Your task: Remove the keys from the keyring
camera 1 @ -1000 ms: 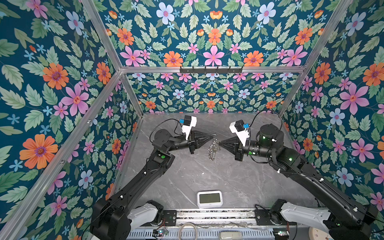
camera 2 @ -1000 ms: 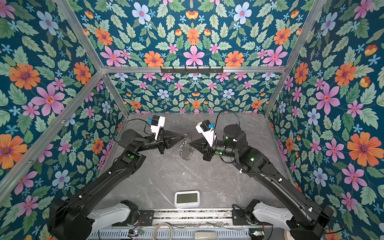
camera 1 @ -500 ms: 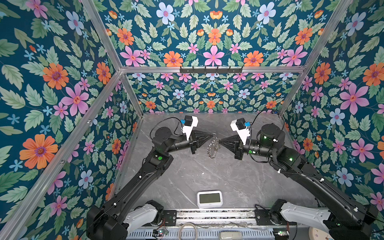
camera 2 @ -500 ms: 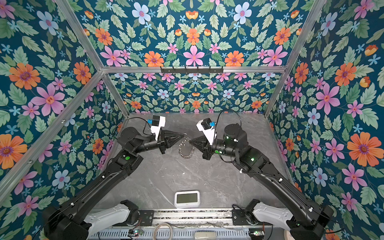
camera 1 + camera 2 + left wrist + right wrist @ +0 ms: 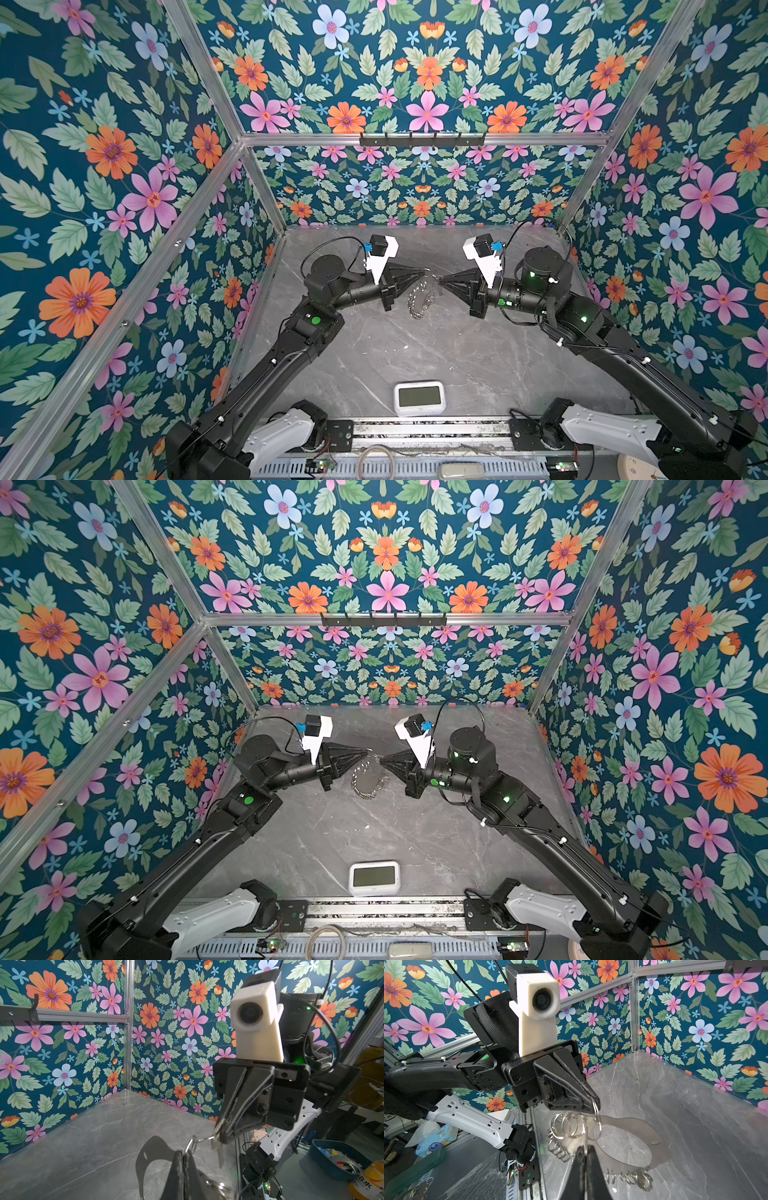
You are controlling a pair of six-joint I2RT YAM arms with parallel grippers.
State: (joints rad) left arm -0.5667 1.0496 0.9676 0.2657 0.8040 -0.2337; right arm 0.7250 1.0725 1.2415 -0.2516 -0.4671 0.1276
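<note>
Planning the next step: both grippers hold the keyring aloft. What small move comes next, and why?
Probably ease the right gripper slightly away from the left gripper. Both are shut: the right pinches a key, the left a ring on the keyring, so a gentle pull should work the key off.

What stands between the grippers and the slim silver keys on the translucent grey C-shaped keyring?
Nothing visible. The left gripper is shut on the ringed edge of the translucent grey C-shaped keyring, the right gripper on a slim silver key. Only a small silver split ring seems to tie key to keyring.
</note>
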